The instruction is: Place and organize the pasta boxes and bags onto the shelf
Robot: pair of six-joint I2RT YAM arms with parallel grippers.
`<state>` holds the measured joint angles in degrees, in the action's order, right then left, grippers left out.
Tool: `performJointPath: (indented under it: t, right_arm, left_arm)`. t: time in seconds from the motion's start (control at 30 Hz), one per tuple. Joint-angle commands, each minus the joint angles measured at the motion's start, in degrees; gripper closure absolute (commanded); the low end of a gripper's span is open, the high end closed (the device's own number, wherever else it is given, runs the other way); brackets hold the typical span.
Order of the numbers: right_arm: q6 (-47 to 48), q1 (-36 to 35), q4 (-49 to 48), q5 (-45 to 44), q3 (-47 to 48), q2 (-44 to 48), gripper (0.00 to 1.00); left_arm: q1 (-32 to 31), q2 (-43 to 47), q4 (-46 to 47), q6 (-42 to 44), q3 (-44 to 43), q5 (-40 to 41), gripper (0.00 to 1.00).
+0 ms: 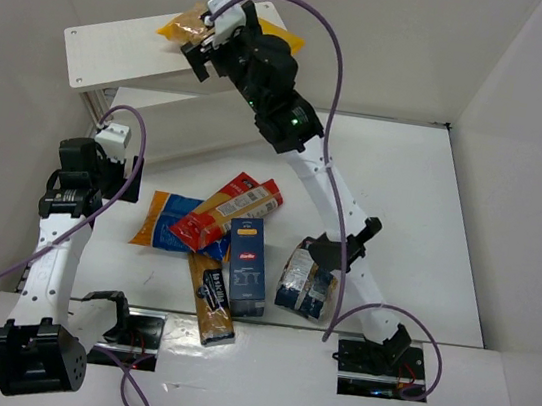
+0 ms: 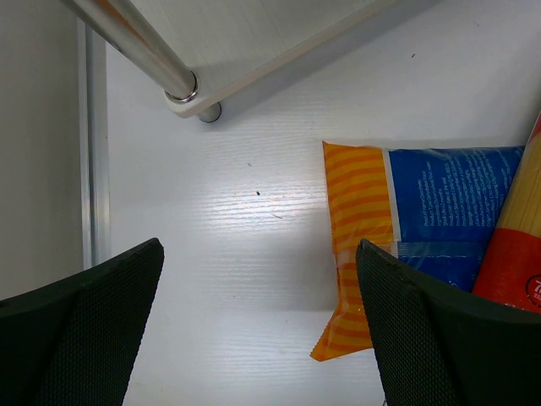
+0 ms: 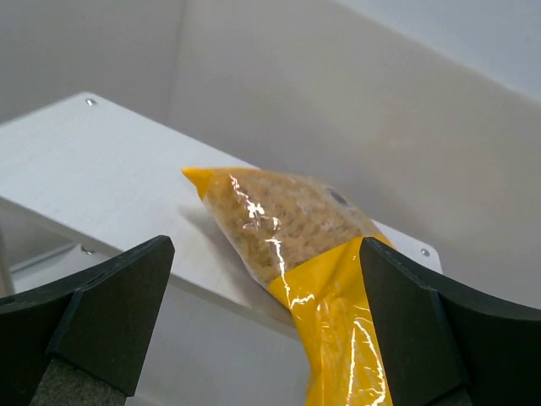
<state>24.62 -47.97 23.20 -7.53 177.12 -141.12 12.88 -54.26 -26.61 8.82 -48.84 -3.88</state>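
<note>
Six packs lie clustered on the table (image 1: 402, 201) between the two arm bases: an orange-blue bag (image 1: 162, 220), two long red-yellow bags (image 1: 235, 210) resting diagonally across that bag's right part, a dark blue box (image 1: 248, 260), a long brown packet (image 1: 208, 303) touching the blue box on its left, and a dark clear bag (image 1: 306, 279) just right of the blue box and beside the right arm's lower link. One more pack, the yellow clear-windowed bag (image 3: 279, 233), lies on the top board of the shelf (image 1: 120, 56) near its right end.

Right arm: extended from its base diagonally across the table to the shelf top. The right gripper (image 3: 264, 249) hangs over the yellow bag, fingers spread wide and released, with no visible contact.

Left arm: raised along the left side, wrist pointing down beside a silver shelf leg (image 2: 144, 51). The left gripper (image 2: 259, 249) is spread wide over bare table, grasping nothing, with the orange-blue bag beside its right finger
</note>
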Motion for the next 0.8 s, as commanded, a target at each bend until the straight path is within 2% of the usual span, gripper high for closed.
performJointPath:
  t: [0.0, 0.1, 0.27, 0.33, 0.37, 0.43, 0.47, 0.5, 0.6, 0.63, 0.77]
  right_arm:
    - [-2.73, -0.98, 3.86, 1.47, 2.62, 9.00, 0.01]
    - [-4.67, -0.99, 8.78, 1.47, 2.62, 13.39, 0.01]
    - [-7.92, 0.50, 23.36, 0.15, 2.10, 19.47, 0.01]
    - [-4.51, 0.50, 23.74, -5.72, -8.75, 25.76, 0.01]
    - [-4.50, 1.72, 22.51, -7.22, -20.99, 28.85, 0.01]
    - [-5.02, 5.85, 19.27, -7.24, -32.05, 37.27, 0.01]
    - [-5.54, 7.87, 18.73, -6.63, -40.97, 39.50, 0.01]
    - [-6.59, 12.67, 18.11, -4.71, -45.33, 41.78, 0.01]
    - [-12.57, 22.61, 13.03, 6.26, -63.08, 51.71, 0.01]
    - [-13.62, 23.96, 11.10, 6.30, -72.00, 56.69, 0.01]
    - [-18.36, 28.09, 5.02, 3.76, -89.29, 64.91, 0.01]
  left_arm:
    - [0.30, 0.56, 0.86, 0.15, -0.47, -0.34, 0.00]
    - [0.30, 1.17, 0.86, 0.15, -0.99, -0.34, 0.00]
    - [0.30, 3.28, 0.86, 0.15, -0.99, -2.61, 0.00]
    - [0.30, 3.99, 0.33, 0.15, -0.99, -3.76, 0.00]
    - [0.30, 3.99, 0.33, 0.15, -0.99, -4.46, 0.00]
    - [0.30, 3.99, -1.07, -0.38, -1.52, -5.25, 0.00]
    - [0.30, 3.99, -1.07, -0.38, -1.52, -5.26, 0.00]
    - [0.30, 3.99, -1.60, -0.38, -1.52, -5.96, 0.00]
    - [0.30, 3.99, -2.12, -0.38, -2.04, -6.58, 0.00]
    - [0.30, 3.99, -2.13, -0.38, -2.05, -7.36, 0.00]
    - [0.30, 2.15, -3.18, -0.38, -2.66, -9.47, 0.00]
